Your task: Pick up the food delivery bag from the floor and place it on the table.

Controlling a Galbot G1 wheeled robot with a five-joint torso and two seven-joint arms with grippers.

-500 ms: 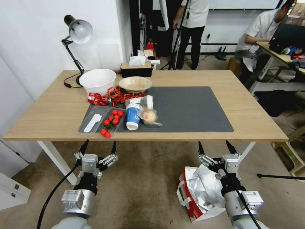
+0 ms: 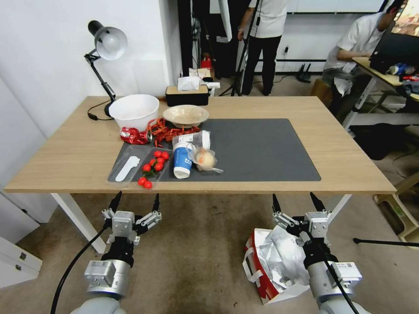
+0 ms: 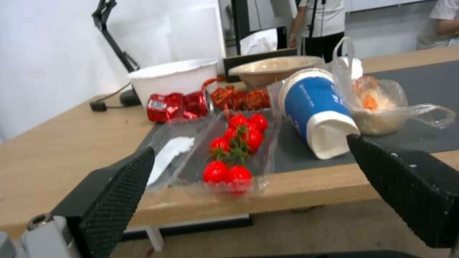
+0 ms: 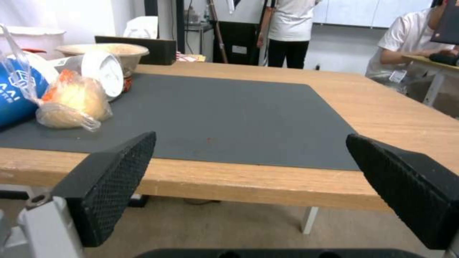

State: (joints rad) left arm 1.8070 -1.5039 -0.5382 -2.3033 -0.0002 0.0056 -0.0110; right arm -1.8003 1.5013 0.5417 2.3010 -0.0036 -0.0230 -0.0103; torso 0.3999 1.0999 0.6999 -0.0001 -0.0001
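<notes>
- While the food delivery bag [image 2: 274, 261] sits on the floor [image 2: 196, 244] just short of the counter [image 2: 349, 165], under and beside the right arm, nothing has hold of it: the right gripper [image 2: 297, 205] hangs above its far end with jaws spread wide and empty.
- Idle to the left of it, the left gripper [image 2: 135, 204] hovers over bare floor, jaws equally wide and holding nothing.
- One risk, as I judge it, is the bag's softness: its silver foil lining [image 2: 283, 257] is crumpled upward and the white strap handles [image 2: 252, 266] lie slack along the side, so jaws closing on foil alone could tear it or let the bag sag and slip.
- Another is the lift itself: the bag lies close below the counter edge, so a boxy load raised too near could catch the underside.
- Placement is a third worry, since the cup [image 2: 182, 160], the clear food bag [image 2: 205, 159] and the tomatoes [image 2: 153, 168] crowd the left part of the dark mat [image 2: 266, 148]; a set-down drifting that way could knock them.
- From the head view come the bag and both arms together.
- From the right wrist view comes the free stretch of mat straight ahead, framed by the two black pads [image 4: 114, 179].
- From the left wrist view comes the clutter seen near counter height.
</notes>
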